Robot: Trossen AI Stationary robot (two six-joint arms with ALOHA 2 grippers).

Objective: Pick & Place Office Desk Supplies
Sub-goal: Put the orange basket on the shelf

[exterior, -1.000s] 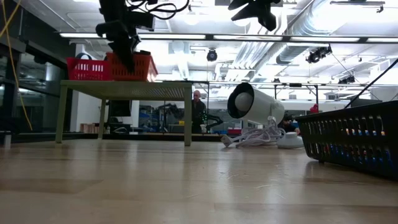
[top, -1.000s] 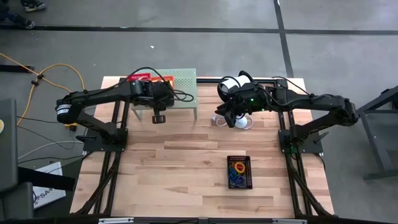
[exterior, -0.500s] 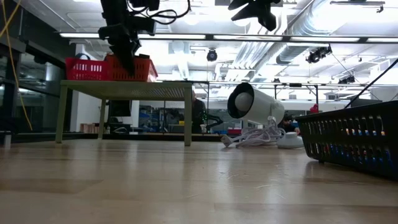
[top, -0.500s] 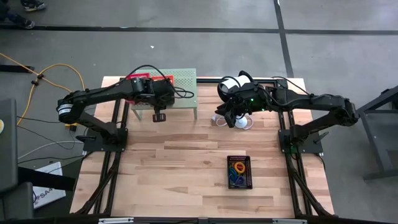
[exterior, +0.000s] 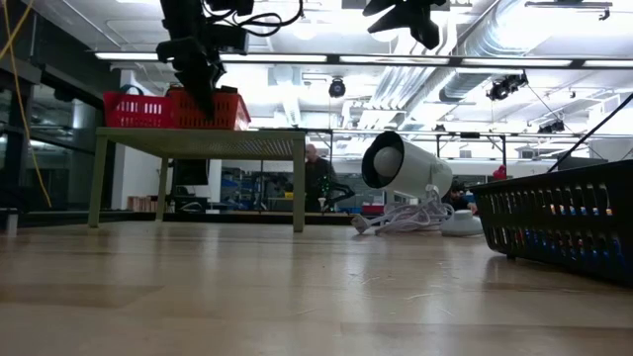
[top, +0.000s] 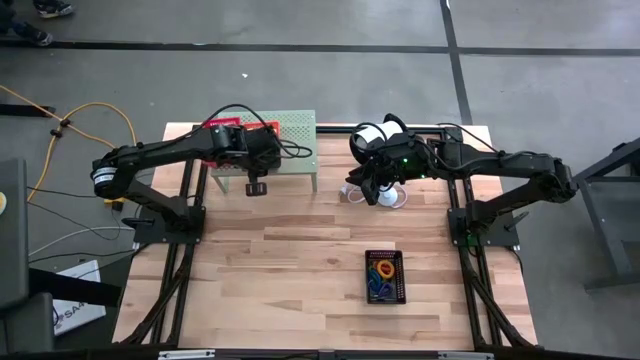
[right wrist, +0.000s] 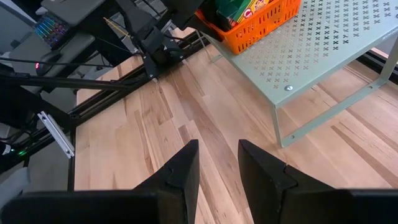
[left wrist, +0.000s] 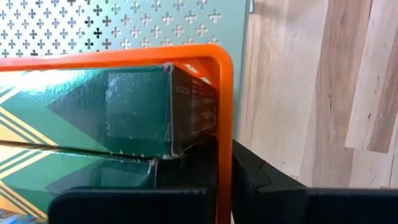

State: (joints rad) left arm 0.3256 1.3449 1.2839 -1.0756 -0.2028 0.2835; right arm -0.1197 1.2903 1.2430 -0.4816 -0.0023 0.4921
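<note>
Left end effector (left wrist: 217, 180) pinches rim of orange-red mesh basket (left wrist: 211, 59) holding flat green packs (left wrist: 106, 118), atop pale-green perforated metal stand (top: 290, 140) at counter's 11 o'clock. Right end effector (right wrist: 217, 165) hovers near 1 o'clock, fingers slightly apart, empty. Black mesh basket (top: 385, 277) at 5 o'clock already holds coloured loops. Green packs likely still unplaced.
</note>
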